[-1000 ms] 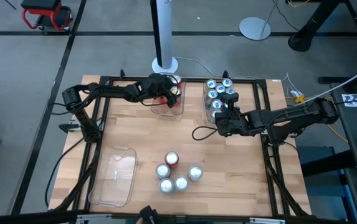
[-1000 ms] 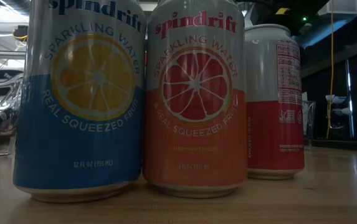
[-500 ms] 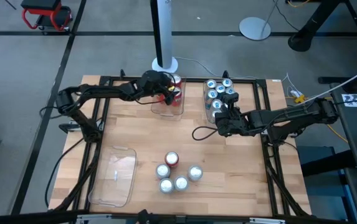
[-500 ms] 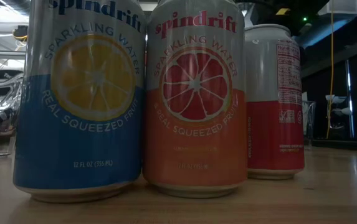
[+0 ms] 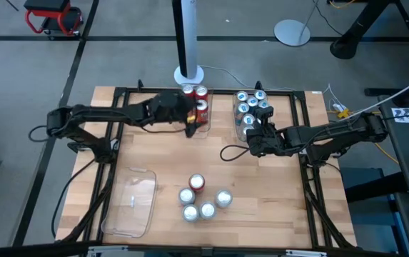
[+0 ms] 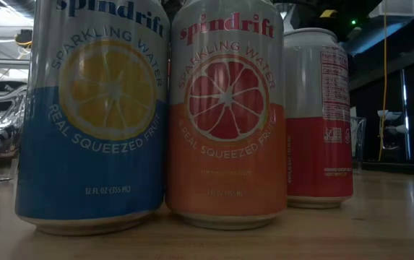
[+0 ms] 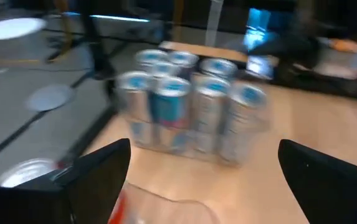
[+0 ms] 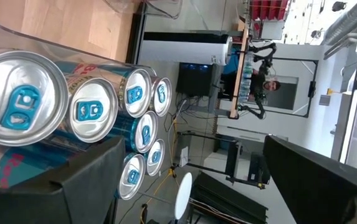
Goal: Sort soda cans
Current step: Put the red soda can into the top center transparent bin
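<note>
the soda cans sit in three lots. five unsorted cans [image 5: 200, 200] stand loose near the counter's front edge: one red-topped can [image 5: 197, 183] with four silver-topped ones touching or just beside it. in the low view three of them stand upright side by side: a blue lemon can [image 6: 91, 108], a coral grapefruit can [image 6: 225, 112] and a red-and-white can [image 6: 318, 115]. red cans [image 5: 198, 100] stand in a clear tray [image 5: 203, 127] at the back of the counter, and blue-tabbed cans [image 5: 250, 106] pack a second clear tray [image 5: 236, 114] to their right. a third, empty clear tray [image 5: 129, 203] lies at the front left.

the left end effector [image 5: 188, 121], fingers spread and grasping nothing, is moving high above the red cans' tray. the right end effector [image 5: 254, 135], also spread and empty, hovers high above the tray of blue-tabbed cans.

the risks, as i judge them: either arm's spread fingers could catch a tray wall on coming down and drag or tip its cans. in the front cluster the cans touch, so a finger coming down between them could topple a neighbour and send it rolling off the counter. the mostly silver tops also invite picking the wrong colour.
</note>
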`<state>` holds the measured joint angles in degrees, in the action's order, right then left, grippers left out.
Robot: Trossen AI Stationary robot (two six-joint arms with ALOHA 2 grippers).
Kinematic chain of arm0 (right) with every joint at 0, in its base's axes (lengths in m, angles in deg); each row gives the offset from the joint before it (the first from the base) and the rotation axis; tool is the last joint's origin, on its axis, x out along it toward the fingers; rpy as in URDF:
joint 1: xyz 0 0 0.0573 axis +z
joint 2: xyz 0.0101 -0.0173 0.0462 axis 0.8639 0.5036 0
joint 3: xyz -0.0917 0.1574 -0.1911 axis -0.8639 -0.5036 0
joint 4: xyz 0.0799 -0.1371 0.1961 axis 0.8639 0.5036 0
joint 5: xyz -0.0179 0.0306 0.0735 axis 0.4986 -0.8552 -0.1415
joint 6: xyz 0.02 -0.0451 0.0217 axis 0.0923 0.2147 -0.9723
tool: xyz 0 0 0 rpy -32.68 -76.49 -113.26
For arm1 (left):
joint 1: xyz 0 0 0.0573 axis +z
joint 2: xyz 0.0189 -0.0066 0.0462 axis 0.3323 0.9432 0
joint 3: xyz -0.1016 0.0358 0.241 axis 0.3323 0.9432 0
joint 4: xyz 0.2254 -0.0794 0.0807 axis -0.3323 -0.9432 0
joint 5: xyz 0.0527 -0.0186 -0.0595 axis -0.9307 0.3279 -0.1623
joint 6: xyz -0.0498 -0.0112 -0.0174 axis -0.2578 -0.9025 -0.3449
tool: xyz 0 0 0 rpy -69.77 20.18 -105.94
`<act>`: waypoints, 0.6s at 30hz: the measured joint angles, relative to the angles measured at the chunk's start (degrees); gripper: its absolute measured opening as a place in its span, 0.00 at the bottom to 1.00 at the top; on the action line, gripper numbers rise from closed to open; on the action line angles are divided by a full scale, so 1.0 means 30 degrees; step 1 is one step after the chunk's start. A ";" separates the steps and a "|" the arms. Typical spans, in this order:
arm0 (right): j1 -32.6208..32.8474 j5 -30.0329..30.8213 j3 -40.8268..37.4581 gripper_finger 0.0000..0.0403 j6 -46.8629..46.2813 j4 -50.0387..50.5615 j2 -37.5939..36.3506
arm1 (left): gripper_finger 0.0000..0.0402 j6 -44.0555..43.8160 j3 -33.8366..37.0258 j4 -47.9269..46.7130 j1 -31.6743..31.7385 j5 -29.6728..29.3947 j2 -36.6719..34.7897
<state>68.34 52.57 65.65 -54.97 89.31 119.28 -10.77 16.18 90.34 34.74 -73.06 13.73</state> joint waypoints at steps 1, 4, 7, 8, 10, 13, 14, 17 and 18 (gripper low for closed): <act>0.0000 0.0001 0.0000 0.94 0.0000 -0.0001 0.0000 | 0.98 0.0390 0.0000 -0.0107 -0.0318 0.0504 -0.0007; 0.0000 0.0000 0.0000 0.94 0.0000 0.0021 0.0000 | 0.98 0.0806 0.0000 -0.0603 -0.1241 0.1475 -0.0051; 0.0007 0.0000 0.0000 0.94 0.0000 0.0016 0.0000 | 0.98 0.1022 0.0000 -0.1776 -0.2259 0.1822 -0.0044; 0.0000 0.0000 0.0000 0.94 0.0000 0.0013 0.0000 | 0.98 0.1233 0.0000 -0.2204 -0.2612 0.1833 -0.0044; 0.0000 0.0000 0.0000 0.94 0.0006 0.0012 0.0000 | 0.98 0.1458 0.0000 -0.3114 -0.3334 0.1832 -0.0044; 0.0000 0.0000 0.0000 0.94 -0.0007 -0.0001 0.0000 | 0.98 0.1675 0.0000 -0.4380 -0.4424 0.2053 -0.0044; 0.0004 0.0000 0.0000 0.94 -0.0007 -0.0007 0.0000 | 0.98 0.1647 0.0000 -0.4710 -0.4758 0.2364 -0.0044; 0.0000 0.0000 0.0000 0.94 -0.0015 -0.0017 0.0000 | 0.98 0.1200 0.0000 -0.5079 -0.5714 0.3411 -0.0044; 0.0000 0.0000 0.0000 0.94 -0.0015 -0.0023 0.0000 | 0.98 0.1095 0.0000 -0.5025 -0.6018 0.3619 -0.0044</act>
<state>68.34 52.57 65.65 -55.01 89.24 119.28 -7.48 16.18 75.26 16.69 -62.20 13.60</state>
